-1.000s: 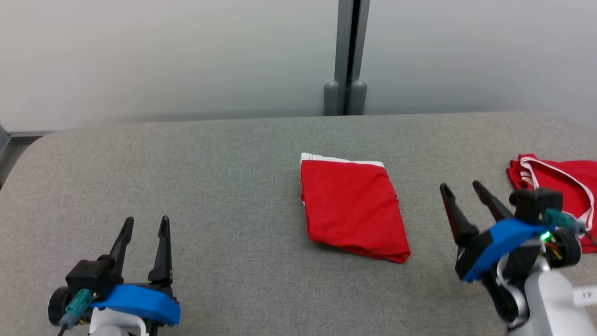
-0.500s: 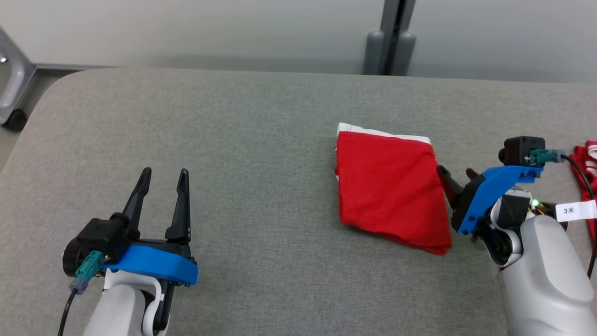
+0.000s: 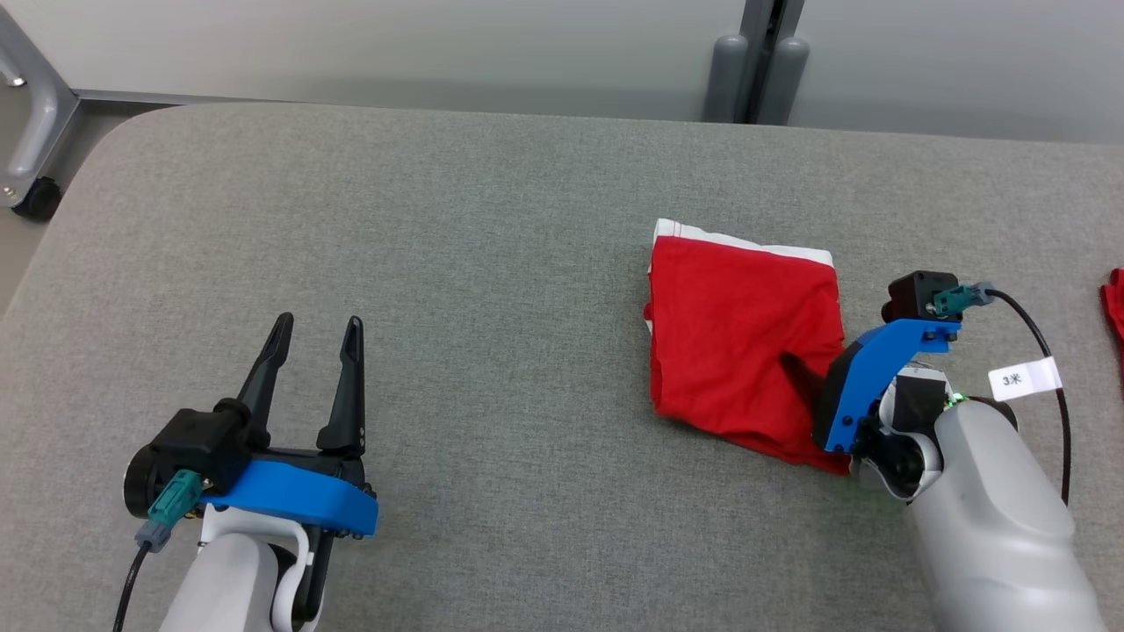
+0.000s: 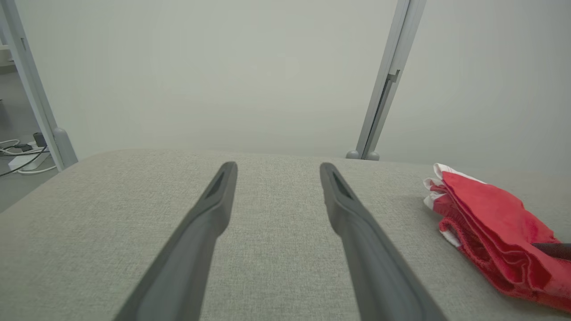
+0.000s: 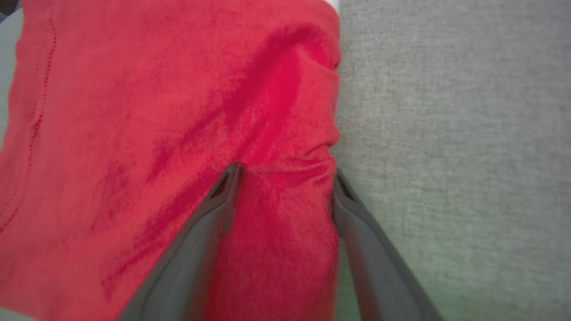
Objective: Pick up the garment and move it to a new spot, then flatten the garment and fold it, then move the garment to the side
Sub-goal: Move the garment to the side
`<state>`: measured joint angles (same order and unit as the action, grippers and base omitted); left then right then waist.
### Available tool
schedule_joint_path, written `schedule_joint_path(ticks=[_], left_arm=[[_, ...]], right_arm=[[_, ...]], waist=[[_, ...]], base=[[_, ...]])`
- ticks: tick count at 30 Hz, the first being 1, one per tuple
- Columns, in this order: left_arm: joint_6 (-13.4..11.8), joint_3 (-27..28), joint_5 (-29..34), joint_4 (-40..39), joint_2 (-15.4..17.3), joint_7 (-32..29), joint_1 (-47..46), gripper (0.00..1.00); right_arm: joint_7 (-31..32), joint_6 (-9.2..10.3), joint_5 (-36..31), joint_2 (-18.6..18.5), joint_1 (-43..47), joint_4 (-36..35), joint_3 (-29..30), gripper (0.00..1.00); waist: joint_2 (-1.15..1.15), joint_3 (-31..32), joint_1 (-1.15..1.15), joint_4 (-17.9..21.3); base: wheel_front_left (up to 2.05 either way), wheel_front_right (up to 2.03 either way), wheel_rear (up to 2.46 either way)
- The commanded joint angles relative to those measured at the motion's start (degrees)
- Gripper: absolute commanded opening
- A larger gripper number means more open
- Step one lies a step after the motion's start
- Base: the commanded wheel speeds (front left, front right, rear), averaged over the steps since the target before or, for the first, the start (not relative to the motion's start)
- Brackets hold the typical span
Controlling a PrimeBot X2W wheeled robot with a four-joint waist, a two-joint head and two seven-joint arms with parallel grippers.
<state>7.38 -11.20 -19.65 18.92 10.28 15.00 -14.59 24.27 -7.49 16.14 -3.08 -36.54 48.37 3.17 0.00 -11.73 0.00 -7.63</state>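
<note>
Near the right edge of the grey fabric-covered worktop (image 3: 492, 263), on the thin black cable (image 3: 1065, 448) of the right arm: small white tag (image 3: 1024, 378) printed "3米". Right of centre on that worktop, lying flat: folded red cloth garment (image 3: 738, 342), white band (image 3: 746, 244) along its far edge, loose creases toward its near right corner. Over the garment's near right part, right jaws spread wide and just starting to close; tip of one dark finger (image 5: 209, 223) on top of the red cloth, the other at the garment's right edge, just beside bare worktop, a raised ridge of cloth between the two. Above bare worktop at the near left, left jaws likewise wide apart and empty, pointing toward the far edge, well apart from the garment and off to its left. At the right border of the head view, sliver of another red cloth (image 3: 1115, 303).
</note>
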Motion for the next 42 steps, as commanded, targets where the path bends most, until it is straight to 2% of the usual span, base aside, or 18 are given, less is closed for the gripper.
schedule_joint_path(ticks=[1,2,5,8,12,19,26,34,38,42], left_arm=[[0.12,0.17,-0.2,-0.02,0.18,0.22,-1.32,1.0],[0.12,0.3,-0.24,-0.08,0.23,0.22,-1.28,1.0],[0.12,0.33,-0.29,-0.27,0.27,0.22,-1.07,1.0],[0.12,0.69,-0.43,-0.71,0.2,0.22,-0.71,1.0],[0.13,1.59,-0.14,-1.65,0.26,0.23,0.22,1.0],[0.13,1.9,0.39,-2.97,-0.36,0.22,-0.18,1.0],[0.12,0.83,0.78,-3.93,-0.3,0.23,-2.79,1.0],[0.12,-1.34,1.59,-5.25,1.75,0.23,-6.03,1.0],[0.12,-1.61,1.96,-6.23,3.54,0.23,-7.22,1.0],[0.12,-1.91,2.3,-7.69,5.59,-0.01,-8.43,1.0]], right_arm=[[0.55,0.0,-0.08,0.34,0.17,1.42,-1.12,0.23],[0.3,0.0,-0.24,0.35,-0.07,1.48,-1.83,0.0],[-0.09,0.01,-1.7,-0.02,-1.32,0.91,-3.86,0.0],[0.35,0.04,-2.81,-2.16,-2.8,-0.61,-7.51,0.0],[2.05,0.01,-1.83,-4.86,-5.41,-4.72,-15.54,0.0],[6.72,0.01,2.48,-12.85,-10.34,-14.03,-25.97,0.0],[9.22,0.01,4.04,-21.48,-15.78,-19.71,-32.31,0.0],[7.4,0.01,4.78,-29.43,-19.67,-18.7,-34.89,0.0],[6.05,0.01,3.6,-32.73,-19.93,-17.38,-33.49,0.0],[1.88,0.01,0.06,-35.63,-19.51,-14.8,-30.54,0.0]], waist=[[0.0,-0.1,0.0,0.37],[0.0,-0.19,0.0,0.66],[0.0,-0.41,0.0,1.59],[0.0,-0.57,0.0,3.23],[0.0,-0.62,0.0,6.45],[0.0,-1.56,0.0,13.19],[0.0,-4.55,0.0,19.48],[0.0,-9.95,0.0,24.67],[0.0,-12.9,0.0,25.94],[0.0,-16.29,0.0,26.39]], base=[[0.0,0.0,0.0],[0.0,0.0,0.0],[0.0,0.0,0.0],[0.0,0.0,0.0],[0.0,0.0,0.0],[0.0,0.0,0.0],[0.0,0.0,0.0],[0.0,0.0,0.0],[0.0,0.0,0.0],[0.0,0.0,0.0]])
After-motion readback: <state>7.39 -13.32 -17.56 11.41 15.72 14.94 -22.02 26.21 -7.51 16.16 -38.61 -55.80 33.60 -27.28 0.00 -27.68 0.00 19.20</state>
